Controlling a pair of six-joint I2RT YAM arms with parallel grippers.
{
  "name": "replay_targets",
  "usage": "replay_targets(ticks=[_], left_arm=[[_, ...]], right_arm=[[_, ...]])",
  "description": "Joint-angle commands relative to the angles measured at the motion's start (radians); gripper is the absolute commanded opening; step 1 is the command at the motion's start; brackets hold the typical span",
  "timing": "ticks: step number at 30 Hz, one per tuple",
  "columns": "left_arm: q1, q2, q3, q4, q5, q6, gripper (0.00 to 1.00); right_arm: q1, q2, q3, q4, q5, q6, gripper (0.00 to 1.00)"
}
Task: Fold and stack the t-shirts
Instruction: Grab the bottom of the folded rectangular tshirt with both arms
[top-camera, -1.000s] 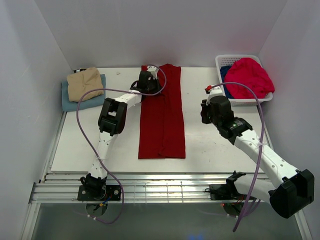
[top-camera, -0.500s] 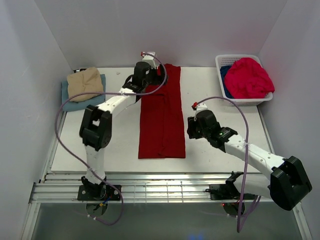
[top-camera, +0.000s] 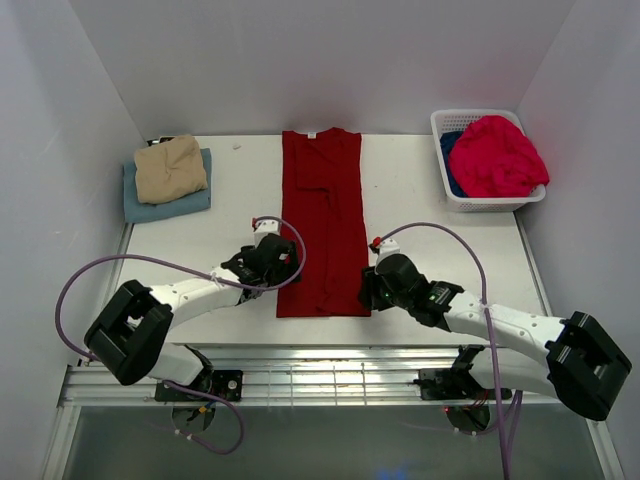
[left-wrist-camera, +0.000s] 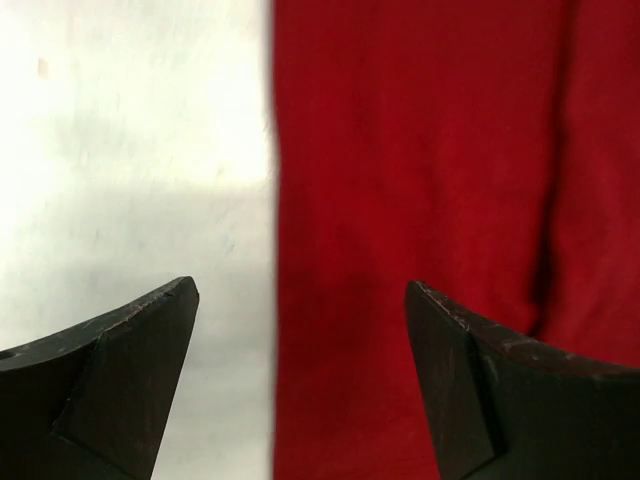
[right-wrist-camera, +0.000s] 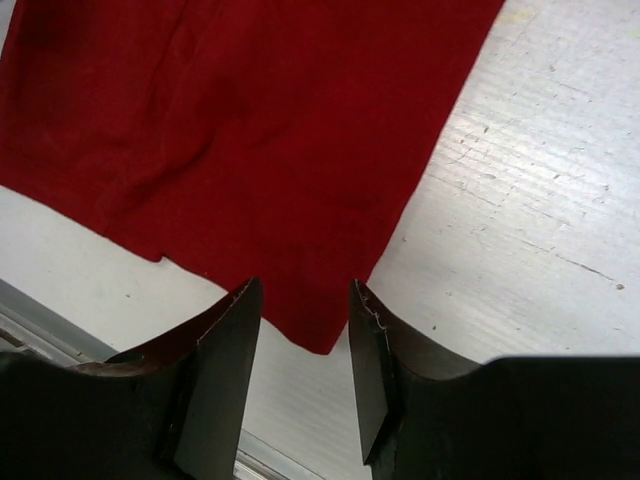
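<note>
A dark red t-shirt lies flat as a long narrow strip down the middle of the table, collar at the far end. My left gripper hovers open over the strip's left edge near its near end. In the left wrist view that edge of the red shirt runs between the fingers of the left gripper, which hold nothing. My right gripper is open at the near right corner. In the right wrist view the corner of the shirt sits between the tips of the right gripper.
At the back left a folded tan shirt rests on a folded light blue shirt. The white lattice basket at the back right holds a bright pinkish-red shirt over a deep blue one. The table's near edge lies nearer to me than both grippers.
The left arm swung from the collar end down to the strip's near left edge and opened. The right arm moved in to the near right corner and opened.
</note>
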Motion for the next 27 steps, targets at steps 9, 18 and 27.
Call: replay_targets(ticks=[9,18,27], left_arm=[[-0.077,-0.031,-0.077,-0.126,-0.103,-0.201,0.95],[-0.133,-0.081,-0.14,-0.149,-0.005,-0.272,0.94],[-0.248,-0.094,-0.206,-0.19,0.001,-0.411,0.92]], right_arm=[[0.078,0.047,-0.028,0.039,0.143,0.11,0.46],[0.084,0.077,-0.045,0.035,0.181,0.142,0.45],[0.09,0.106,-0.078,0.065,0.178,0.164,0.45]])
